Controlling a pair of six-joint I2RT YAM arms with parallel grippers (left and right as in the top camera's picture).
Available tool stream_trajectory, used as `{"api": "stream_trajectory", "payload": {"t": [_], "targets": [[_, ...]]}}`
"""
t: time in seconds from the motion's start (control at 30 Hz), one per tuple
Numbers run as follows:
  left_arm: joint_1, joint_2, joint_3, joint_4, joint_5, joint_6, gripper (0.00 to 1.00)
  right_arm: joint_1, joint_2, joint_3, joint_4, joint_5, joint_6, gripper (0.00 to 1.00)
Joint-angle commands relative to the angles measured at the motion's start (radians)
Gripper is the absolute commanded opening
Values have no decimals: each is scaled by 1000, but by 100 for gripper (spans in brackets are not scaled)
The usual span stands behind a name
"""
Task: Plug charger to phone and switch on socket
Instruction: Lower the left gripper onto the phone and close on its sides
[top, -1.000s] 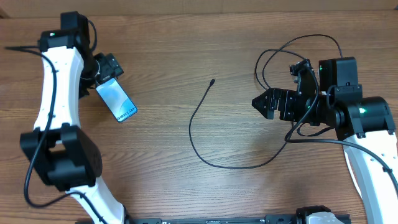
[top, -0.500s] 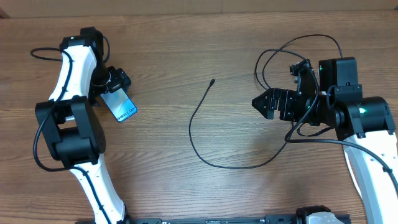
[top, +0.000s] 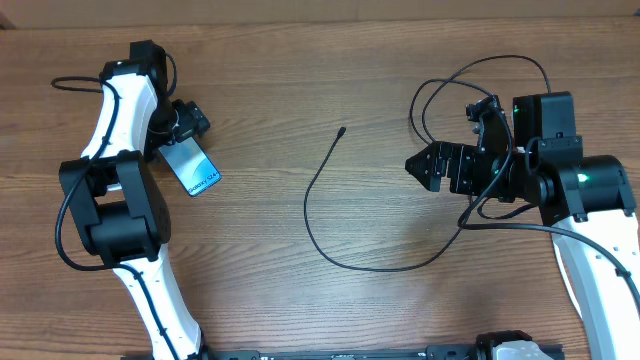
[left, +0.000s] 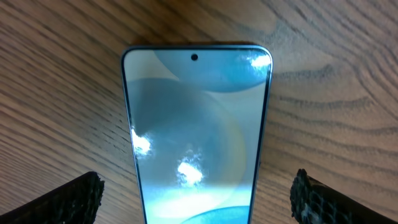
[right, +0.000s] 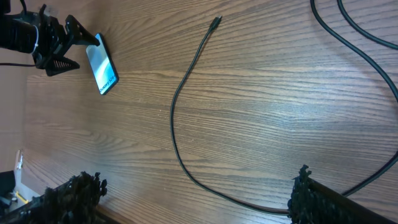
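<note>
Just changed: a re-posing of the left arm (top: 120, 110), with the dark elbow joint drawn in closer to the phone (top: 190, 166) and most of that swing done in the first half of the last second. No shift at the phone itself, lying flat on the counter (top: 260, 60) with its screen lit, at 9 to 10 o'clock of the overhead view. None at the charger (top: 310, 215) either, nor at the right arm. For the task, judged as settling over the phone rather than progress: nothing gripped, nothing plugged.

Left fingers (left: 78, 196): spread wide, one on either side of the phone in the wrist view, clear of both long edges, touching and holding nothing. Poised at the phone's 11 o'clock end in the overhead view. Front-camera hole at that end, so the port end is probably the exposed one away from these fingers.

Right fingers (right: 314, 199): likewise wide and empty, at 3 o'clock, pointing toward 9. Ahead of them, the charger's loop on bare wood, with its connector tip (top: 342, 130) loose near centre, a little toward 12 o'clock, well apart from the phone and from both sets of fingers. Other end of the charger lost under the right arm, plug not made out. No socket in any view, so switch state unknown.

Likely next need: a pinch just behind the tip, then a carry toward 9 o'clock.
</note>
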Motion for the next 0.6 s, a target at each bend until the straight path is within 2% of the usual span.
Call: {"api": "stream_trajectory", "payload": {"t": [0.0, 0.57], "targets": [[2, 16, 4, 10, -49, -21, 100, -4, -2, 27, 3, 7, -2, 100], [2, 39, 4, 44, -43, -20, 100, -4, -2, 27, 3, 18, -2, 100]]}}
